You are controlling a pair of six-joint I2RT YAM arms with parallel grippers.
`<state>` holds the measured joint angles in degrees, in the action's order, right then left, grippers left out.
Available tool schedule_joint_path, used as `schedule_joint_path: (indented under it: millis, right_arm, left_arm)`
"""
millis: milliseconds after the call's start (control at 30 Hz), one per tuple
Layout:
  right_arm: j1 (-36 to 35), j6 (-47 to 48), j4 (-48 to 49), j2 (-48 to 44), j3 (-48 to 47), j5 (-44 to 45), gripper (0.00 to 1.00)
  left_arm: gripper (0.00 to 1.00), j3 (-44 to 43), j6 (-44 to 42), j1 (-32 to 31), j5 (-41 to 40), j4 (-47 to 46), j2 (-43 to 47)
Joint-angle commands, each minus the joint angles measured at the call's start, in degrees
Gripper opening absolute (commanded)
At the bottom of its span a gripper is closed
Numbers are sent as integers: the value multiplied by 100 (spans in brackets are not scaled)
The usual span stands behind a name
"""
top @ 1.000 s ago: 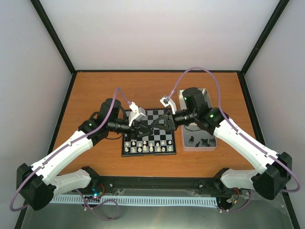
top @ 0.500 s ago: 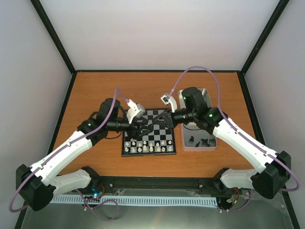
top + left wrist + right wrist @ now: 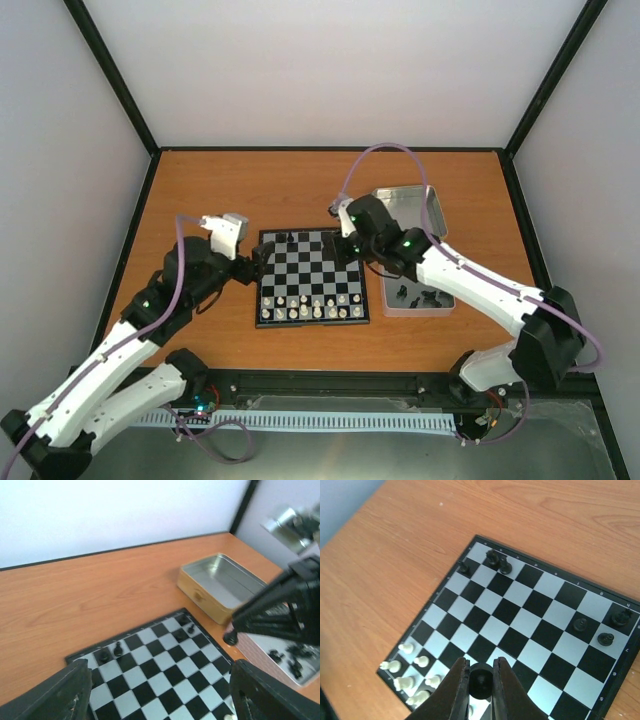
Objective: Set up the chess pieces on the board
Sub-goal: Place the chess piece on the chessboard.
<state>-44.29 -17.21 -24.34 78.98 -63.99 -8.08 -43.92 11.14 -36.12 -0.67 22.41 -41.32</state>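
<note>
Left hand (image 3: pixel 262 263) backed off the board (image 3: pixel 519 614) toward frame left, spread wide. Right hand (image 3: pixel 480 667) pinches a black piece (image 3: pixel 480 683) over board's far right part; tiny, light, slick plastic, so I'd grip mid-body.

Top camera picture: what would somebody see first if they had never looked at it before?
First, the little board in the middle of the table, with white pieces lined up along its near edge. Just above it, the right gripper pinches one black piece. Some other black pieces lie in a tin just right of the board.
</note>
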Motion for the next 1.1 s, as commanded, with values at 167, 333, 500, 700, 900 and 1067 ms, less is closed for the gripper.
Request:
schedule_joint_path:
  millis: [167, 333, 500, 700, 900, 1067]
  right_arm:
    - [-604, 212, 497, 398, 39, 1240, 3]
    - [-685, 194, 628, 580, 54, 1339, 3]
    - [-738, 178, 755, 845, 0, 1442, 3]
    - [-739, 11, 1039, 1524, -338, 1822, 3]
    - [-671, -155, 1090, 2628, -1167, 1972, 4]
    - [-600, -175, 1116, 3332, -1707, 2355, 4]
  left_arm:
    - [81, 408, 262, -18, -1402, -310, 1096]
    - [82, 422, 222, -18, -1430, -315, 1180]
    - [82, 412, 244, -18, -1463, -289, 1161]
    - [83, 416, 186, -18, -1462, -313, 1109]
    - [83, 410, 211, -17, -1450, -281, 1047]
    - [83, 416, 209, -18, -1462, -273, 1045]
